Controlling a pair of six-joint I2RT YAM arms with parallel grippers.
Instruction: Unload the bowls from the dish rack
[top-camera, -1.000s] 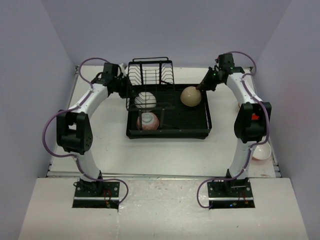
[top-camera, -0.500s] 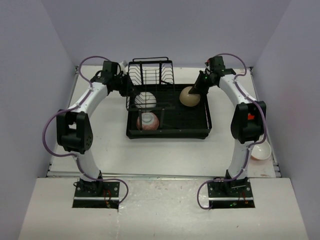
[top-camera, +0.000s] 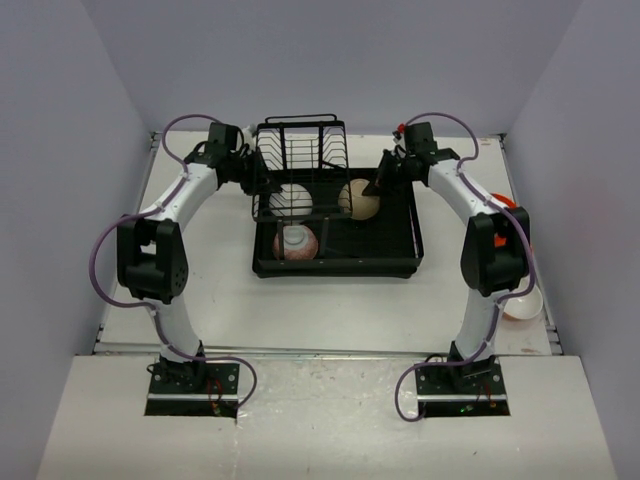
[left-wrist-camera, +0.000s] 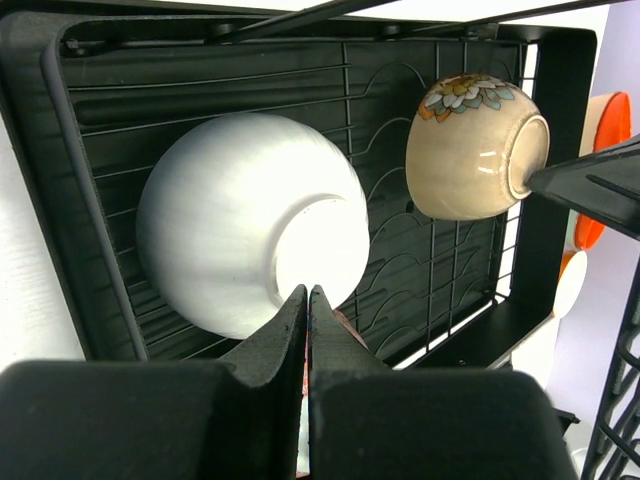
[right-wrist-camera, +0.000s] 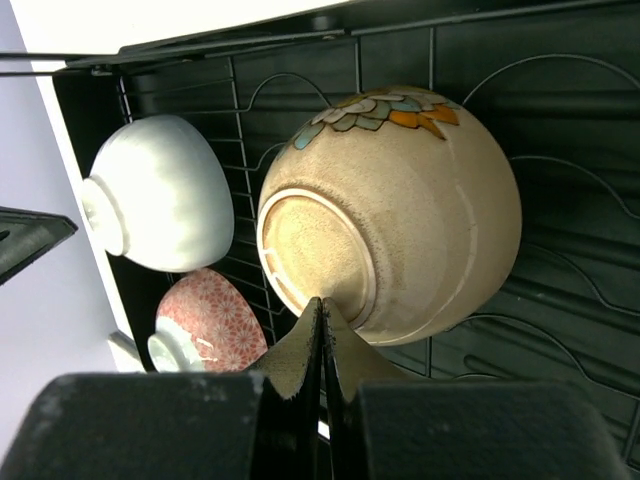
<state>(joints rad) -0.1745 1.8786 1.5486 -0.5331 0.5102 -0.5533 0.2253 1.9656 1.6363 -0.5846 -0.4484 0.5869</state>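
The black dish rack (top-camera: 400, 255) holds three upturned bowls. A white bowl (top-camera: 290, 200) (left-wrist-camera: 240, 220) lies at the left, a pink patterned one (top-camera: 296, 242) (right-wrist-camera: 205, 320) in front of it, and a beige flowered one (top-camera: 360, 200) (right-wrist-camera: 400, 200) near the middle. My left gripper (top-camera: 263, 186) (left-wrist-camera: 308, 291) is shut and empty, its tips at the white bowl's foot. On the other side my right gripper (top-camera: 381, 186) (right-wrist-camera: 322, 300) is shut too, tips pressed against the beige bowl's foot ring.
The rack's upright wire section (top-camera: 300, 145) rises at its far end between the two wrists. An orange bowl (top-camera: 508, 204) (left-wrist-camera: 605, 120) and a pale bowl (top-camera: 522, 302) sit on the table at the right, beside the right arm.
My right gripper has swung left into the rack, and the beige bowl has moved with it from the rack's right edge toward the middle. The left arm has hardly moved.
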